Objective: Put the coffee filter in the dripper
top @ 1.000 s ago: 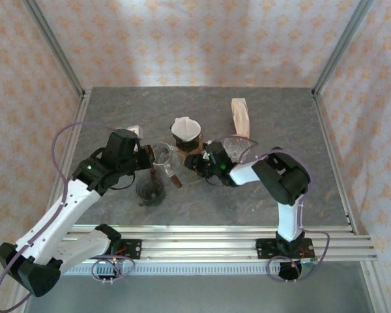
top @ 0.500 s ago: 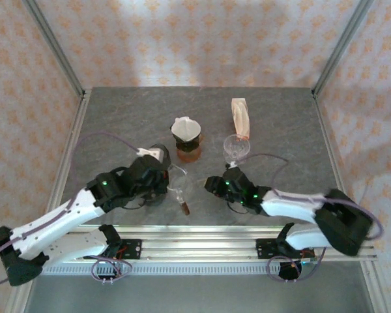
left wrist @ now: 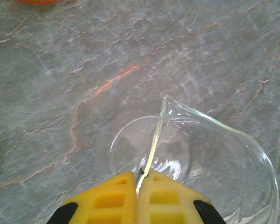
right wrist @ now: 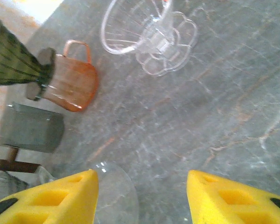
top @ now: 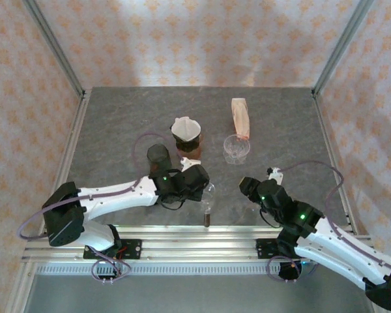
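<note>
While the left gripper (left wrist: 136, 179) pinched the glass server's (left wrist: 214, 140) rim, the spread right gripper (right wrist: 140, 181) needed a light edge-grip on the coffee filter (top: 240, 117), centring it over the dripper (top: 236, 149).

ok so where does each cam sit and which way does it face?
Top external: above and behind the bases, looking down on the table; both arms, left gripper and right gripper show.
Left wrist: on the left arm, looking down past its shut pads at the glass carafe whose rim they pinch.
Right wrist: on the right arm, looking forward over the table between its open pads at the clear dripper and amber jug.
Shared: top and right wrist both show dripper and jug.
</note>
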`<action>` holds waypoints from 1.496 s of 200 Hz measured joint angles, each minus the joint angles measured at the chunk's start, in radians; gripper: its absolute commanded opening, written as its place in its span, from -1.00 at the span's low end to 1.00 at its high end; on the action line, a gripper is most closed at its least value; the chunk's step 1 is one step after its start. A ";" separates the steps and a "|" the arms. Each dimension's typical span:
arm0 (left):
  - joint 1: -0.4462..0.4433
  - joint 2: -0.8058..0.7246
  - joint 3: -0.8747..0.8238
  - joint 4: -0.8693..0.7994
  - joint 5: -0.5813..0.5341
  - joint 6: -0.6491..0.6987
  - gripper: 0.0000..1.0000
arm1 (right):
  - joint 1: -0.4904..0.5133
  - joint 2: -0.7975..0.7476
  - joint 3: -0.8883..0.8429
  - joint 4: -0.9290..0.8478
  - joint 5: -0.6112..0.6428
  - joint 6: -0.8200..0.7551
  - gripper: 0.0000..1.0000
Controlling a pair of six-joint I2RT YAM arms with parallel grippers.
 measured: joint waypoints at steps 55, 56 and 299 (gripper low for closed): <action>0.000 0.022 0.022 0.007 -0.016 0.000 -0.68 | 0.000 0.005 0.000 -0.050 0.000 0.000 0.20; 0.000 0.022 0.022 0.007 -0.016 0.002 -0.67 | 0.000 0.006 0.000 -0.051 0.000 0.000 0.20; 0.000 -0.603 -0.128 -0.020 -0.077 0.022 0.99 | -0.573 1.014 0.644 0.040 -0.302 -0.315 -0.10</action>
